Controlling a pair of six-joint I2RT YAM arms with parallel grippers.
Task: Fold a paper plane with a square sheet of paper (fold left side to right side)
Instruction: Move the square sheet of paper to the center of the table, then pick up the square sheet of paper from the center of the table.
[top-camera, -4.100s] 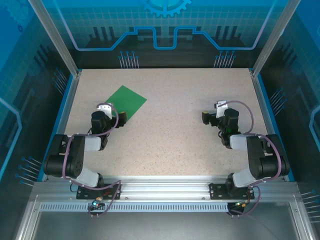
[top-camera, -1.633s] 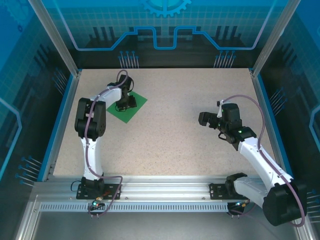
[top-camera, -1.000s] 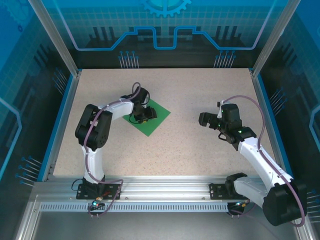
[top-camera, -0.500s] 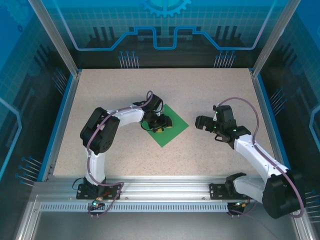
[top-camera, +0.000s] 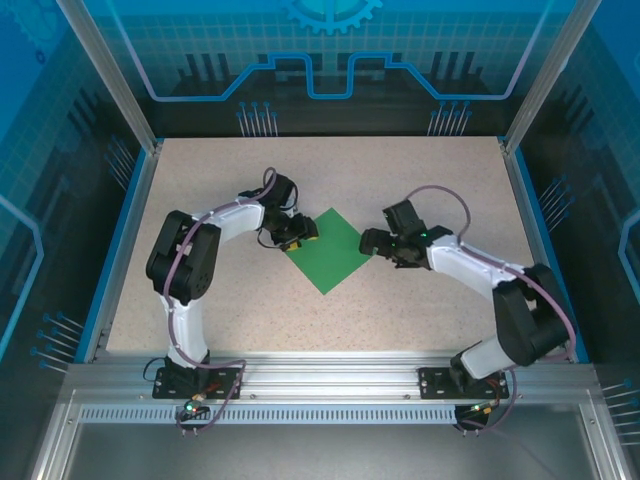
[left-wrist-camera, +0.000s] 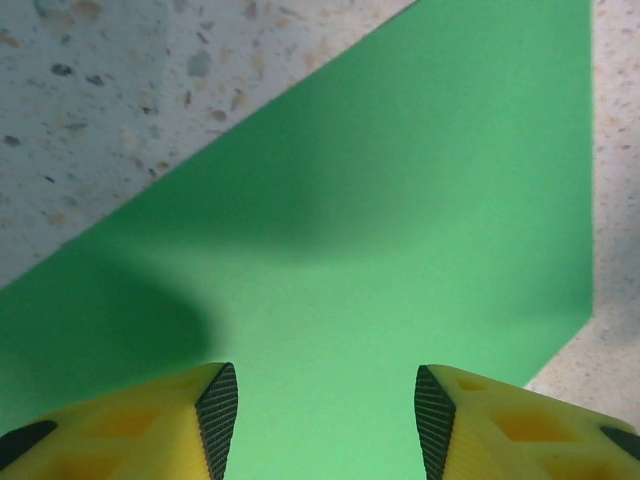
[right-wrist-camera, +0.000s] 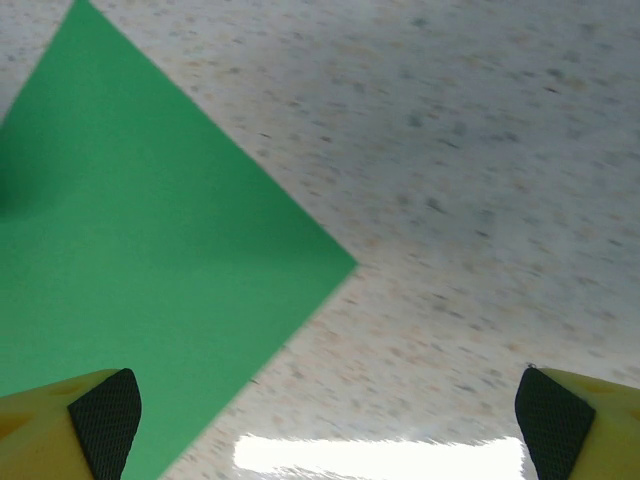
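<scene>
In the top external view, the square sheet of paper (top-camera: 330, 255) lies flat near the middle of the speckled tabletop (top-camera: 430, 175), turned so that its corners point up, down, left and right in the frame. The left arm reaches in from the lower left, and the left end effector (top-camera: 297, 233) sits over the sheet's upper left edge. The right arm comes in from the lower right, and the right end effector (top-camera: 371, 241) is just beside the sheet's right corner. Whether either one touches the paper cannot be told from here.

In the left wrist view, the square sheet of paper (left-wrist-camera: 400, 220) covers most of the frame, with bare tabletop (left-wrist-camera: 100, 90) at the upper left and along the right edge. The left end effector (left-wrist-camera: 325, 395) is at the bottom of the frame. Its two yellow fingers (left-wrist-camera: 110, 430) stand partly apart with nothing clamped between their black pads, and green paper is visible in the gap.

In the right wrist view, the square sheet of paper (right-wrist-camera: 130, 230) fills the left part of the frame, and one corner points right towards the middle. The rest is tabletop (right-wrist-camera: 480, 150). The right end effector (right-wrist-camera: 325, 405) is spread wide, with one finger (right-wrist-camera: 95, 410) in each bottom corner and nothing held.
</scene>
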